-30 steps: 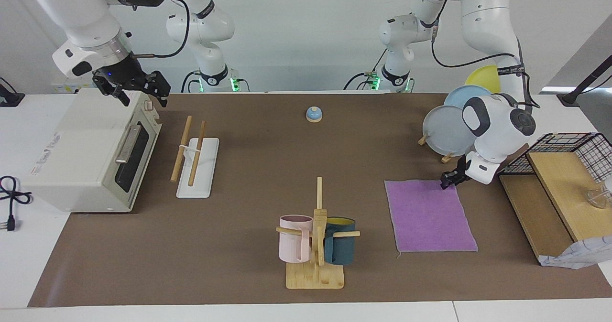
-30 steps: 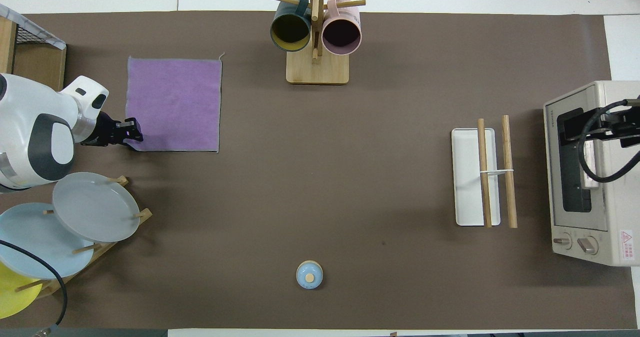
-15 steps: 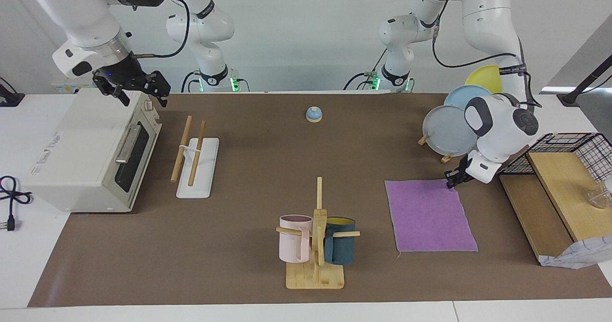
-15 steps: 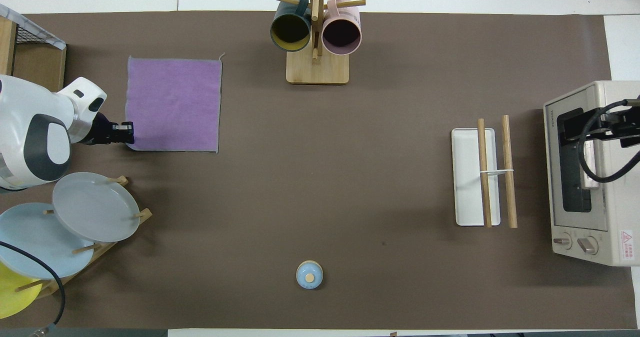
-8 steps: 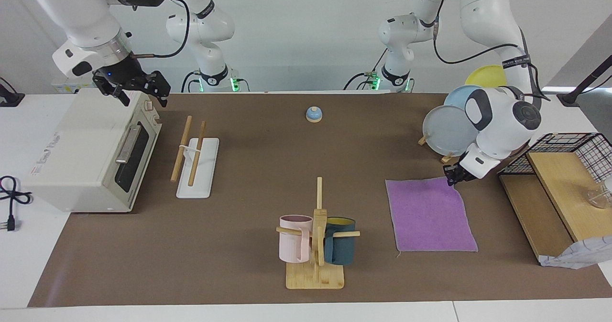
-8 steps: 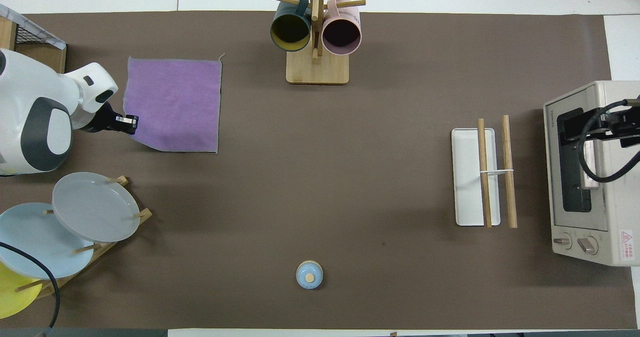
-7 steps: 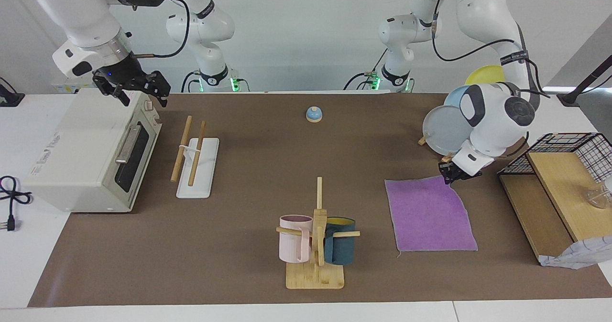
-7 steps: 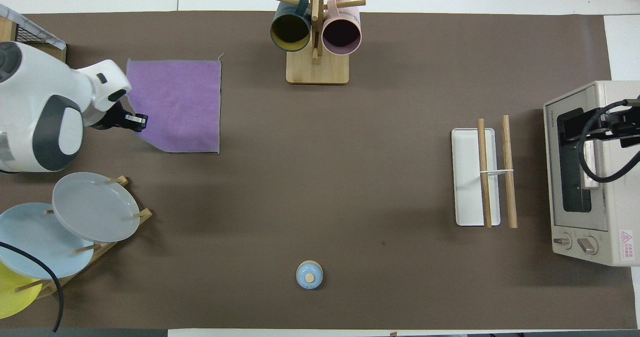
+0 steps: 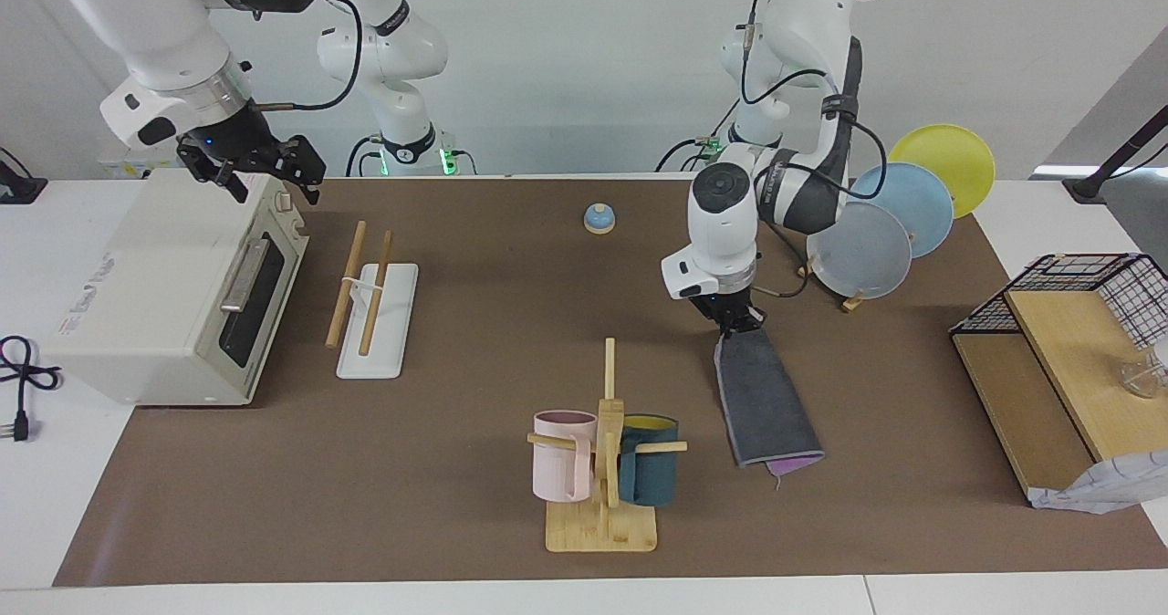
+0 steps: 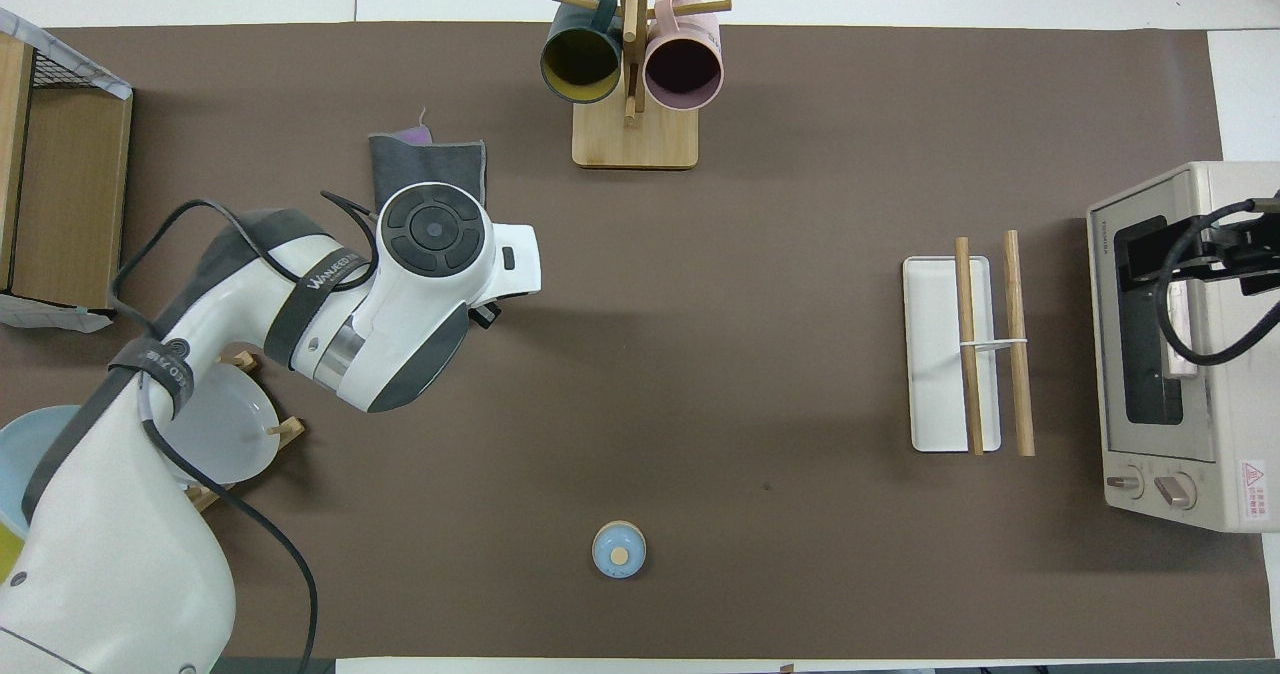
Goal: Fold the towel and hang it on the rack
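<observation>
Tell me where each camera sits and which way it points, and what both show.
Facing view: high across the table, looking at both arms; the left gripper holds up a corner of the towel, and the right gripper waits over the toaster oven.
Overhead view: above the robots' end, looking down; the left arm hides its gripper.
Both show the towel, rack and mug tree.
</observation>
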